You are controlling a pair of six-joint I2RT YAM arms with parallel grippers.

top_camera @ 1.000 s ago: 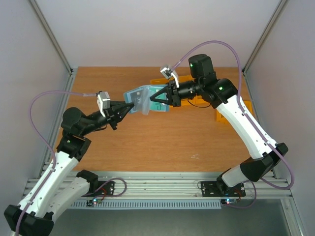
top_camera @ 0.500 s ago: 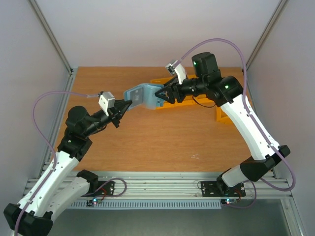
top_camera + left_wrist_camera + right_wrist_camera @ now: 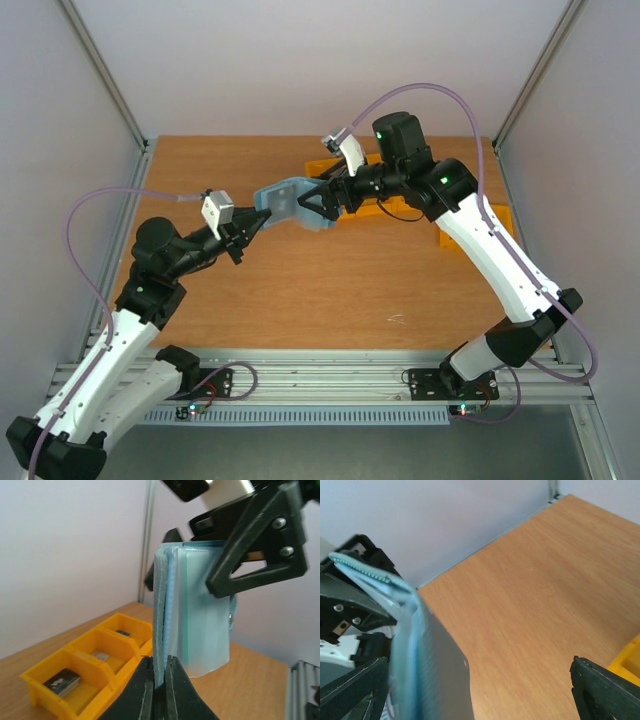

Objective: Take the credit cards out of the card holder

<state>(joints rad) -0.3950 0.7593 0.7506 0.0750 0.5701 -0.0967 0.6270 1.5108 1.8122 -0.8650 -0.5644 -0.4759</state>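
The teal-blue card holder (image 3: 285, 198) hangs in the air over the table's back middle, folded and edge-on. My left gripper (image 3: 250, 224) is shut on its left edge; in the left wrist view the fingers (image 3: 145, 690) pinch the layered edge of the holder (image 3: 195, 610). My right gripper (image 3: 318, 203) stands wide open at the holder's right end. In the right wrist view the holder (image 3: 420, 655) lies close to the left finger (image 3: 355, 690), apart from the right one. The credit cards are hidden; I cannot make them out among the holder's layers.
A row of yellow bins (image 3: 385, 205) sits on the table behind the right arm, with another bin (image 3: 495, 222) at the right edge. The left wrist view shows the bins (image 3: 85, 660) holding small dark items. Grey walls enclose the wooden table (image 3: 330, 290).
My right gripper, shut on the holder a second ago, has opened wide and shifted back. The left gripper keeps its grip, and the holder hangs about where it was.
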